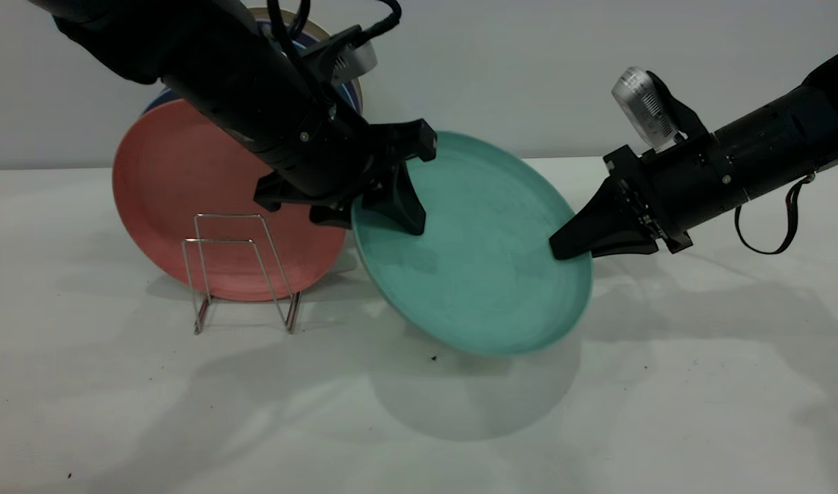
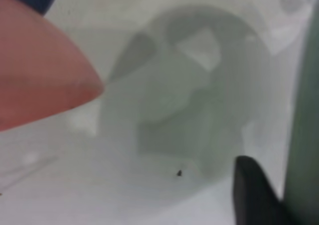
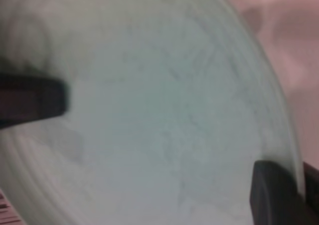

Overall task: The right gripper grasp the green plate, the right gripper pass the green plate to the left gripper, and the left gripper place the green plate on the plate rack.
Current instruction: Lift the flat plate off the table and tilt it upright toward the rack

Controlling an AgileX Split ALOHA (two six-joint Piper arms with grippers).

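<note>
Green plate (image 1: 484, 274) fills the front of the scene, tilted and lifted clear of the white table (image 1: 419, 425), its shadow pooled underneath, and both claws are on it at once! The left gripper (image 1: 391, 206) comes down from the upper left, one wedge finger pressed on the plate's face and the other behind the rim, closed on the plate's upper-left edge. Across from it, the right gripper (image 1: 571, 243) reaches in from the far side, its pointed jaws pinched together on the opposite rim. In the right wrist view the plate (image 3: 159, 115) spreads between the two dark fingertips (image 3: 30, 100). Just beyond the left gripper, toward its outer side, stands the plate rack (image 1: 243, 271), thin silver wire on the table, with a salmon-pink plate (image 1: 185, 178) upright behind its loops and a dark blue plate (image 1: 159, 101) peeking out behind that one.
</note>
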